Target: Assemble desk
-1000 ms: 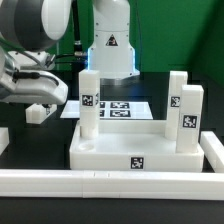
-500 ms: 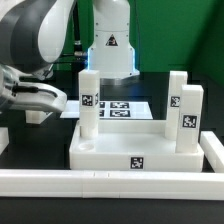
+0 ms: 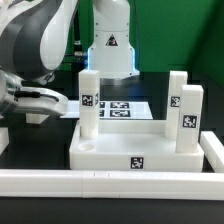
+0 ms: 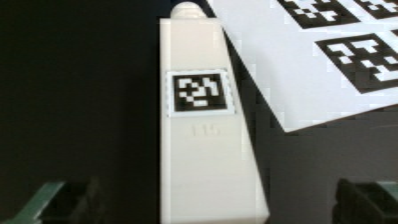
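Tool [image 4: 203, 200] is spread wide & holds nothing. In the wrist view its two dark fingertips [image 4: 47, 196] sit either side of the loose leg [image 4: 206, 130] w/ a clear dark gap on each side, no contact. The loose leg is a long white square block lying flat on the black tabletop [image 4: 71, 90], b/w tag facing up, small peg at its far end. One long edge runs right along the marker board [image 4: 329, 70]; can't tell if they touch or overlap.

Exterior view: the arm [image 3: 35, 45] fills the exterior view's left, w/ the tool low over the loose leg. The leg shows there only as a small white piece, well apart from the desk panel [image 3: 110, 155]. The desk panel lies flat mid-scene, just behind the front border rail [image 3: 100, 182], w/ a tag on its front rim. Three legs stand upright on it, each w/ a tag: left leg [image 3: 88, 100] on the exterior view's left, right front leg [image 3: 188, 118] & right back leg [image 3: 177, 90] on the exterior view's right. The marker board lies behind the panel.
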Robot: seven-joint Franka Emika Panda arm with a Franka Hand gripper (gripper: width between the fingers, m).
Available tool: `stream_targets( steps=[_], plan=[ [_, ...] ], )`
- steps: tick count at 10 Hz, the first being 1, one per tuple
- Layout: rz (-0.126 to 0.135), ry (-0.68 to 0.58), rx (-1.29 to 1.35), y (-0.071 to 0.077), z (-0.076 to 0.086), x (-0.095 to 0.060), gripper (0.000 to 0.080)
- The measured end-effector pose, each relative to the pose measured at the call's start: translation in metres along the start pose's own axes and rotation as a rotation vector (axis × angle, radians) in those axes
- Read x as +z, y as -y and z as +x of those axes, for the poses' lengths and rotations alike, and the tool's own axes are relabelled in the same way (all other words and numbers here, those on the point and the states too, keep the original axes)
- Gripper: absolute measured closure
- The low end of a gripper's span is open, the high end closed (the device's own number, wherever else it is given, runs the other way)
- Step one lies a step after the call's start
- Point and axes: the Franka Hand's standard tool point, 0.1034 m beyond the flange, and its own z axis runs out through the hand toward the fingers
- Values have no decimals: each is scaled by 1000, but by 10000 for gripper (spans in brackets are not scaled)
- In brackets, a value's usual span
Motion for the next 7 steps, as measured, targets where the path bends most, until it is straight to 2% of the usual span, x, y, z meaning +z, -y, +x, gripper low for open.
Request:
stream_targets(
  steps=[6, 7],
  plan=[
    [-9, -9, -9, 4, 6, 9, 150],
    [-9, -9, -10, 5, 6, 9, 274]
  ],
)
